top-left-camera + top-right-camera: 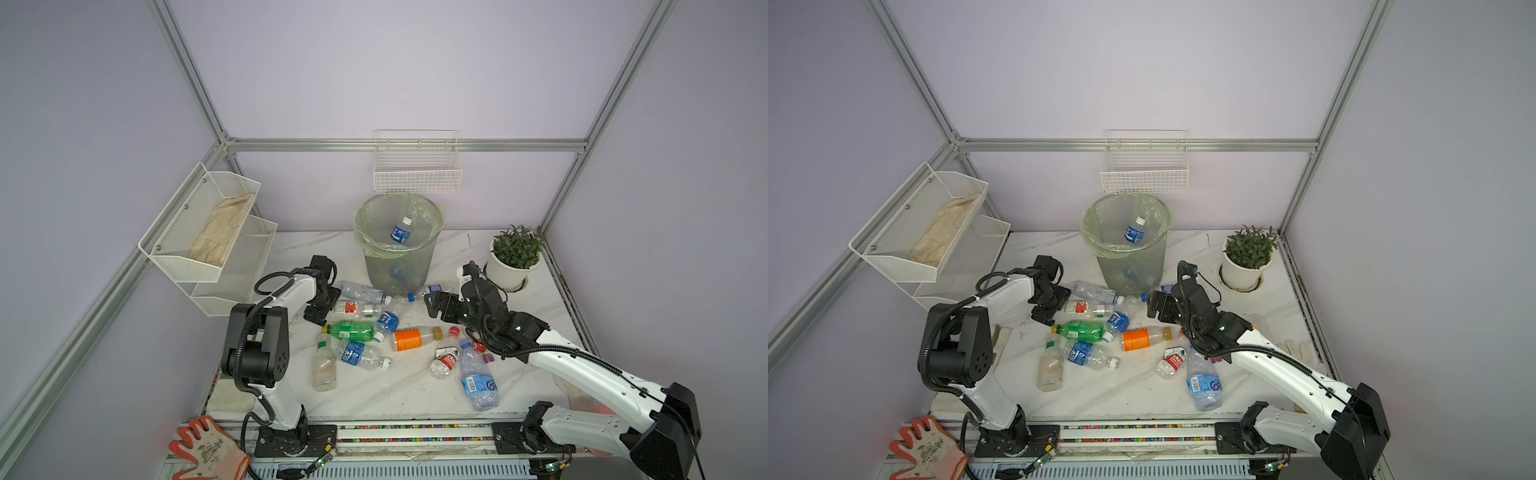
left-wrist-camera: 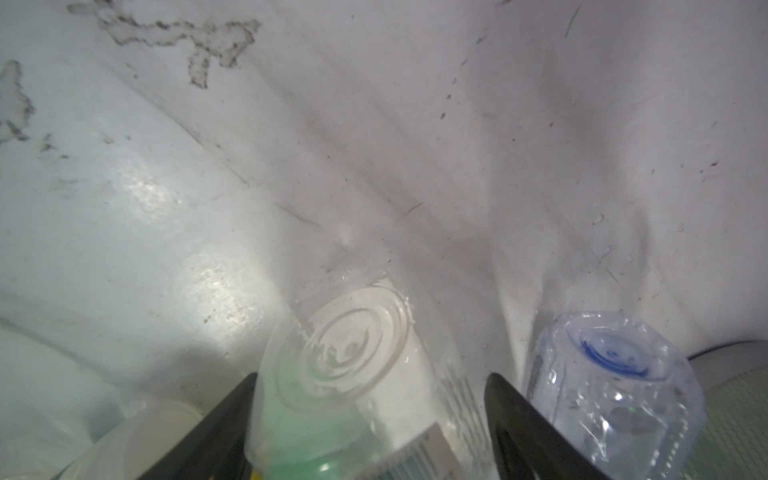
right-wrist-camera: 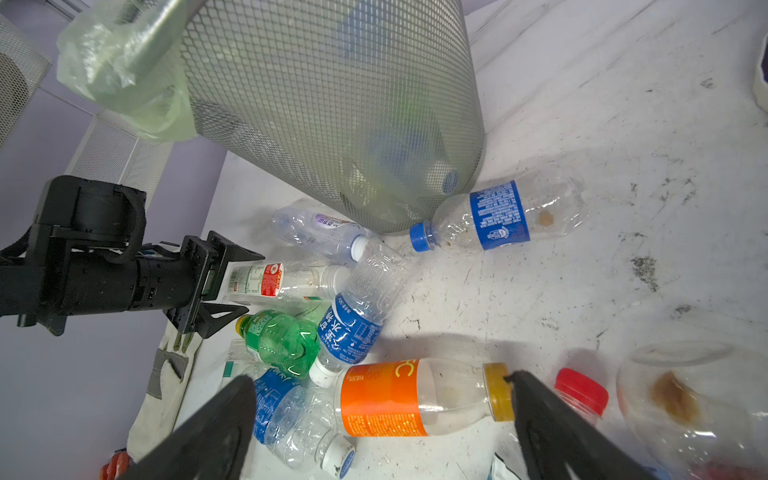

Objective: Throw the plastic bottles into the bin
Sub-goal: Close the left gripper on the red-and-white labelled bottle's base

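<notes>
The left hand lies low on the white marbled surface. Its black fingers stand apart on either side of the base of a clear plastic bottle with a red-and-white label. In the left wrist view one finger meets the bottle's wall while a thin gap shows at the other, so it is open and not yet clamped.

The right hand hovers to the right of it with its fingers spread wide and nothing between them. It is above the scattered bottles, just beyond a clear bottle with an orange label and yellow cap.

Between the two hands a crumpled green plastic bottle and a clear bottle with a blue label lie touching. More clear bottles lie loose nearer the front, among them a large blue-labelled one at the near right.

Farther back stands the tall grey wire-mesh bin, lined with a pale green bag. A blue-labelled bottle leans inside it, and two clear bottles rest against its foot.
</notes>
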Tool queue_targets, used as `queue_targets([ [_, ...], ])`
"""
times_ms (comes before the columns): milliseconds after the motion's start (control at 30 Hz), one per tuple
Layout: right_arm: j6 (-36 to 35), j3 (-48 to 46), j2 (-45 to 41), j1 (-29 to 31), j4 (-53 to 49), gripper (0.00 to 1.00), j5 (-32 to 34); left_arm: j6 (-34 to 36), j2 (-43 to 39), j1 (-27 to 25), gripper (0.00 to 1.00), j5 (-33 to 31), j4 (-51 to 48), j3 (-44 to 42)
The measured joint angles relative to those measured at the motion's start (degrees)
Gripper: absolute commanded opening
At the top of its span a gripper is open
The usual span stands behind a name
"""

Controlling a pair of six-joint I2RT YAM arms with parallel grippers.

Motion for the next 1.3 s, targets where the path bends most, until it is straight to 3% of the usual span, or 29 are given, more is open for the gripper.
queue_targets([
  [467, 0.0, 0.0, 0.5, 0.0, 0.3, 0.97, 0.0, -0.1, 1.9, 0.0, 0.67, -0.1, 0.9, 0.8],
  [1067, 0.0, 0.0, 0.5, 0.0, 0.3, 0.97, 0.5, -0.6, 1.8, 0.0, 0.45, 0.0, 0.9, 0.9],
  [1300, 0.0, 0.0, 0.3, 0.0, 0.3, 0.97, 0.5, -0.6, -1.7, 0.0, 0.35, 0.1, 0.8, 0.9],
])
